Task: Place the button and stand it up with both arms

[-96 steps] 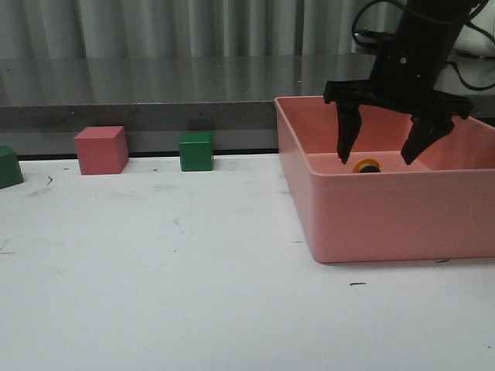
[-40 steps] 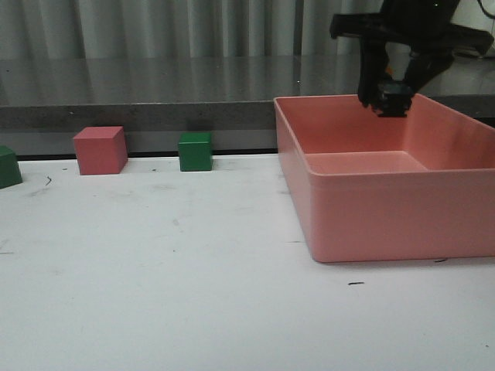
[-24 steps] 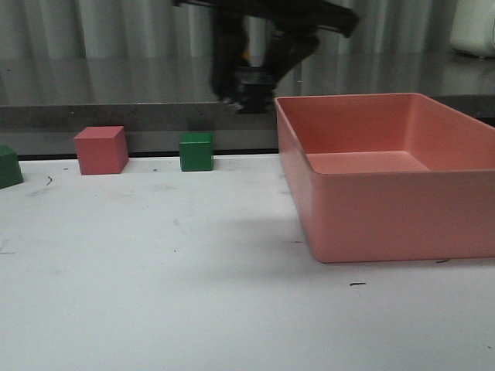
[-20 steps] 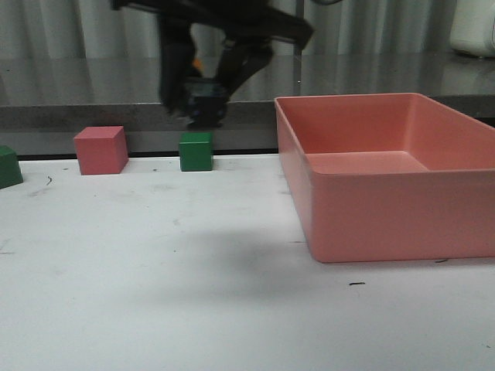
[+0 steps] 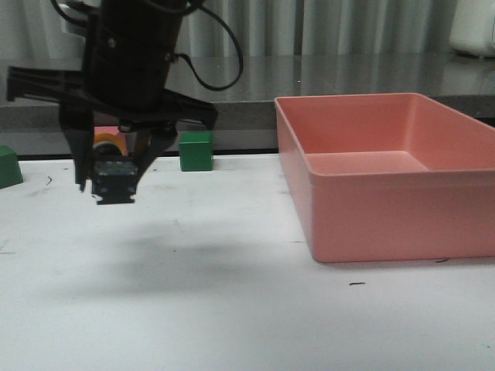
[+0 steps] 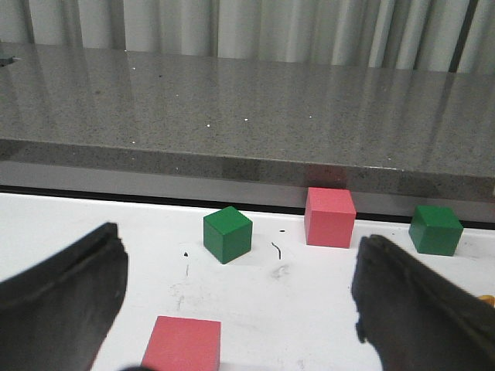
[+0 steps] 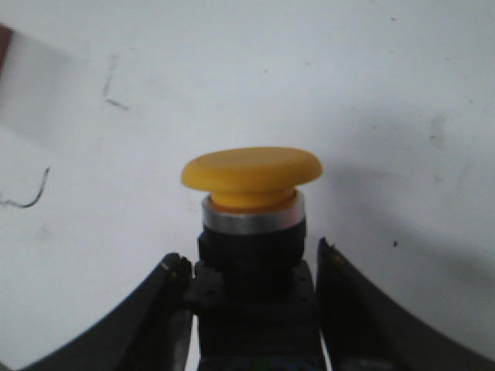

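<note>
From my remote seat, I see the right gripper (image 5: pixel 108 182) clamped on the button (image 5: pixel 114 179), holding it in the air above the white table (image 5: pixel 232 309) on the left side, well apart from the empty-looking pink bin (image 5: pixel 387 209). In the right wrist view the yellow cap (image 7: pixel 252 175) juts out past the fingers (image 7: pixel 155 309), which press the black base from both sides. The left gripper (image 6: pixel 240 305) has its jaws spread wide, holding nothing, facing green cubes (image 6: pixel 227 234) and pink cubes (image 6: pixel 330 217) near the grey counter (image 6: pixel 247 108).
</note>
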